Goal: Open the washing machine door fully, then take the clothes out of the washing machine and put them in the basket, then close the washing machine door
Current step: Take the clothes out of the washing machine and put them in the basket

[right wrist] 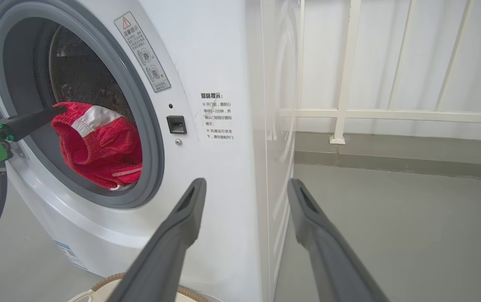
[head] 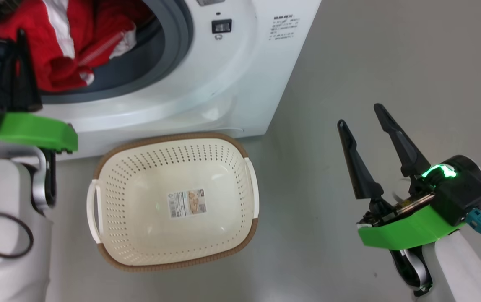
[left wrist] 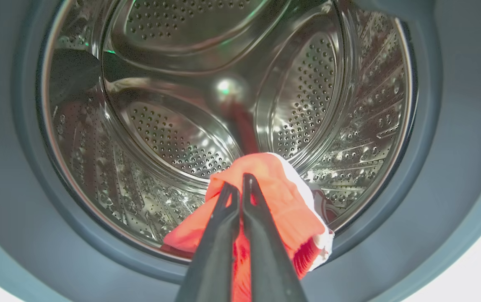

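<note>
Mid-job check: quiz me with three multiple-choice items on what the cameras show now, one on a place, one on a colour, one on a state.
1. Where is the basket?
A. On the floor in front of the washing machine
B. On top of it
C. Inside it

2. The clothes are mostly:
A. blue
B. green
C. red with white parts

3. The right gripper is:
A. shut on fabric
B. open, holding nothing
C. shut on a handle

Answers:
1 A: the head view shows it on the grey floor just before the white front.
2 C: red fabric with white shows in the machine's opening.
3 B: its fingers are spread apart with nothing between them.
</note>
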Controlling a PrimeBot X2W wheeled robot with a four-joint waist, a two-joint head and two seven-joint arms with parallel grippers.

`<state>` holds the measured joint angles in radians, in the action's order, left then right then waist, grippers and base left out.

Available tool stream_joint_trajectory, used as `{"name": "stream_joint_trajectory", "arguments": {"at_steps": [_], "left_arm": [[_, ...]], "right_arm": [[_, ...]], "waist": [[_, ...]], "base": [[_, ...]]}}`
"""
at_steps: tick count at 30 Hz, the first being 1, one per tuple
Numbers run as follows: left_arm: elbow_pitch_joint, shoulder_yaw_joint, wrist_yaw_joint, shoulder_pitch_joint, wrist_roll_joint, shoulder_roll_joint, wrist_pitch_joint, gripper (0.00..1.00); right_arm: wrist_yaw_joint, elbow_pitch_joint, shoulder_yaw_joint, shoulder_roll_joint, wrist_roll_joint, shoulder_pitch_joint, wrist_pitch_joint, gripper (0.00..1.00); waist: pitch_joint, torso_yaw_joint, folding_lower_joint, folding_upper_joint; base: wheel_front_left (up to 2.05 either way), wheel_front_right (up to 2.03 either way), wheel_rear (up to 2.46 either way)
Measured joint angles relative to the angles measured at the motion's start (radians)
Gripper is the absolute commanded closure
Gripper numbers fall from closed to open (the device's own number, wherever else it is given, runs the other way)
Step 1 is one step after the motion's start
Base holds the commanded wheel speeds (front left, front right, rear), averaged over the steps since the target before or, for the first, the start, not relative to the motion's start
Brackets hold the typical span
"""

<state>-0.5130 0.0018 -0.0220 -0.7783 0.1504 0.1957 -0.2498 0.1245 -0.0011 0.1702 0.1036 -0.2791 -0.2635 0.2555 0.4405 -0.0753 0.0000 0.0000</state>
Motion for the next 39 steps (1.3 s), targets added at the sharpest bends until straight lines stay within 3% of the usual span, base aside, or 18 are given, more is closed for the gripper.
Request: {"name": "stream_joint_trajectory", "arguments": {"at_steps": [8,24,34,39], "left_arm": [[0.117,-0.01,-0.005,0.138,0.003,-0.011,0.018,1.0],[0.515,-0.025,-0.05,0.46,0.037,-0.019,0.154,1.0],[0.741,-0.049,-0.076,0.574,0.034,-0.02,0.223,1.0],[0.788,-0.07,-0.083,0.6,0.034,-0.024,0.25,1.0]], "right_arm": [[0.0,0.01,0.0,-0.008,0.0,0.023,0.0,0.0],[0.0,0.027,-0.025,-0.01,0.0,0.142,0.0,0.0],[0.0,0.024,-0.029,-0.009,0.0,0.162,0.0,0.0],[0.0,0.02,-0.03,-0.009,0.0,0.162,0.0,0.0]], "waist": [[-0.073,0.008,0.0,0.0],[-0.253,0.02,0.0,0.0],[-0.292,0.027,0.0,0.0],[-0.284,0.027,0.0,0.0]], "base": [[0.0,0.0,0.0],[0.0,0.0,0.0],[0.0,0.0,0.0],[0.0,0.0,0.0]]}}
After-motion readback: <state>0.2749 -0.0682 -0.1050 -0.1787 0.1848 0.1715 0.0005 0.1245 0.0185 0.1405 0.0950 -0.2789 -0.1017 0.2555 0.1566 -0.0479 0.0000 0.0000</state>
